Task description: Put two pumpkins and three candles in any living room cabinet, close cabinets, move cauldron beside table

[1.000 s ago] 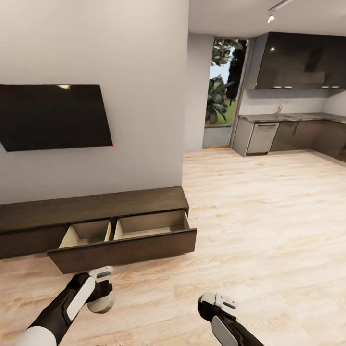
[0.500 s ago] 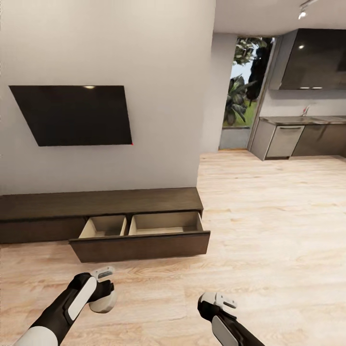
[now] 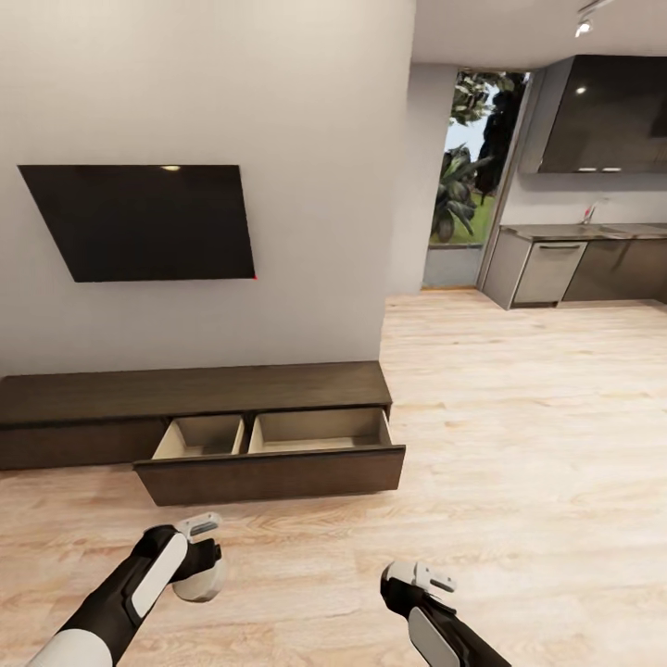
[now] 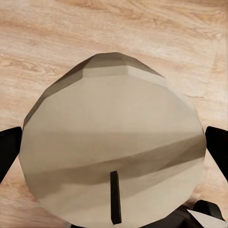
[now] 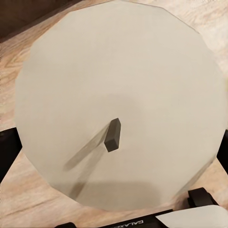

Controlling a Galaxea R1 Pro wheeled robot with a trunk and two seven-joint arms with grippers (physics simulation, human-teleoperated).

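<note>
Candles sit in both hands. In the left wrist view, a pale tan candle [image 4: 114, 152] with a small dark wick [image 4: 114, 197] lies between the two dark fingers [image 4: 9, 149] of the left hand [image 4: 114, 156], which press against its sides; the wooden floor [image 4: 57, 42] lies beyond it. In the right wrist view, a second candle [image 5: 118, 99], its flat top lit and its wick [image 5: 112, 135] casting a shadow, is clamped the same way between the fingers [image 5: 7, 149] of the right hand [image 5: 114, 152].

In the head view, the left hand [image 3: 196, 567] hangs low over the floor [image 3: 519, 445] with the pale candle [image 3: 202, 582] in it, just in front of the cabinet [image 3: 195, 394]. The right hand [image 3: 421, 584] hangs further right, well apart from the left; its candle cannot be made out there.

The cabinet stands against the grey wall [image 3: 306, 139], long and low, with one wide drawer [image 3: 269, 459] pulled out. The drawer has two light-lined compartments side by side, and I can see nothing in either, though their near parts are hidden behind the drawer's front.

A dark screen [image 3: 148, 222] hangs on the wall above the cabinet. To the right, past the wall's corner, a kitchen [image 3: 584, 250] with dark grey units and a worktop [image 3: 593, 230] stands at the far end, beside a tall window [image 3: 468, 157] with plants outside.
</note>
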